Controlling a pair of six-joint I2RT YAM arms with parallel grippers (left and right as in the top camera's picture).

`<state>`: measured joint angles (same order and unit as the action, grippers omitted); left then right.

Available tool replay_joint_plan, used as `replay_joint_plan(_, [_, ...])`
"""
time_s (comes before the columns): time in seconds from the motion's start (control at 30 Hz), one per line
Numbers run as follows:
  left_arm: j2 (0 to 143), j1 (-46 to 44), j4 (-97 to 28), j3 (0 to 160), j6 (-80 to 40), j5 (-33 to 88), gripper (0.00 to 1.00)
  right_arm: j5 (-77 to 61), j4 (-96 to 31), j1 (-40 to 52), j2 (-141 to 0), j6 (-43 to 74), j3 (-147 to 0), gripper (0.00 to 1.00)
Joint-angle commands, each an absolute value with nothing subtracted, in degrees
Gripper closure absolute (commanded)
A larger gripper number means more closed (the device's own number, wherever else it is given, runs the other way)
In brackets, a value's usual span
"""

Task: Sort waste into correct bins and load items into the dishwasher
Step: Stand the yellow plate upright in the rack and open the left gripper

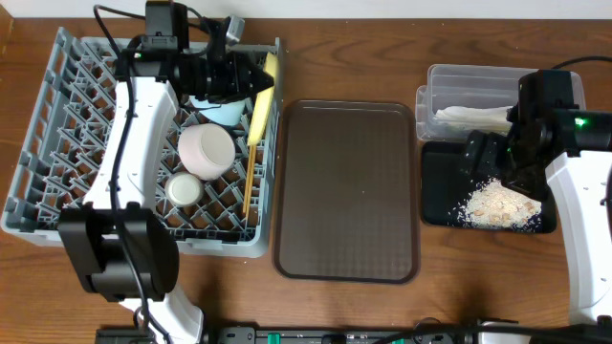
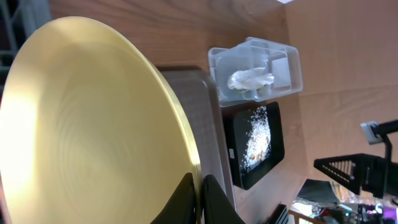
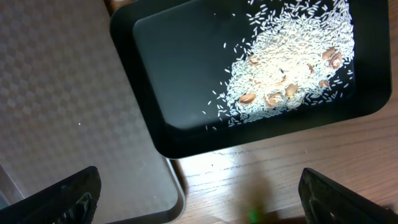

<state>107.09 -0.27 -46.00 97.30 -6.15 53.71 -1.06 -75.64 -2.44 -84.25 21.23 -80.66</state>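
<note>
Pinching the yellow plate (image 2: 93, 124) by its rim, upright at the right side of the dish rack (image 1: 57, 124), the left gripper (image 2: 200, 196) has a narrow hold that could let it twist or slip; the right gripper (image 3: 199, 199) hangs wide open above the black tray (image 3: 180, 81) of crumbs (image 3: 286, 68)

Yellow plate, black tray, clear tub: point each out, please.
yellow plate (image 2: 93, 124), left wrist view, middle of its face.
black tray (image 3: 186, 74), right wrist view, bare dark floor.
clear tub (image 1: 454, 86), overhead view, bare floor near its left wall.
</note>
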Motion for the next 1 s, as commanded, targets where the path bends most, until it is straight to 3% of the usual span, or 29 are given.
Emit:
replay_joint_plan(0.0, [109.03, 0.73, -45.8, 96.86, -6.31, 54.78, 0.93, -1.1, -75.79, -2.98, -83.2, 20.51, -80.88, 0.01])
replay_joint_plan(0.23, [109.62, 1.98, -46.24, 96.86, -6.31, 49.23, 0.92, -1.06, -75.88, -2.98, -83.2, 20.49, -80.88, 0.01])
replay_joint_plan(0.3, [109.62, 2.04, -46.24, 96.86, -6.31, 48.69, 0.83, -1.08, -75.85, -2.98, -83.2, 20.51, -80.88, 0.01])
replay_joint_plan(0.37, [109.62, 2.09, -46.22, 96.86, -6.31, 48.36, 0.6, -1.08, -75.77, -2.98, -83.2, 20.51, -80.88, 0.01])
replay_joint_plan(0.57, [109.16, 2.13, -46.65, 96.88, -6.33, 41.32, 0.41, -1.15, -74.32, -2.94, -83.2, 16.88, -80.88, 0.01])
replay_joint_plan(0.67, [107.66, 2.13, -47.35, 96.88, -6.66, 33.39, 0.25, -1.15, -72.2, -2.37, -83.2, 15.59, -80.88, 0.01])
replay_joint_plan(0.73, [106.0, 2.13, -47.83, 96.88, -7.46, 28.4, 0.19, -1.54, -68.75, -1.93, -83.2, 14.76, -80.88, 0.01])
replay_joint_plan(0.97, [100.27, 1.67, -52.8, 96.88, -8.93, 14.04, 0.16, -5.15, -51.53, 1.34, -83.46, 10.87, -80.86, 0.01])
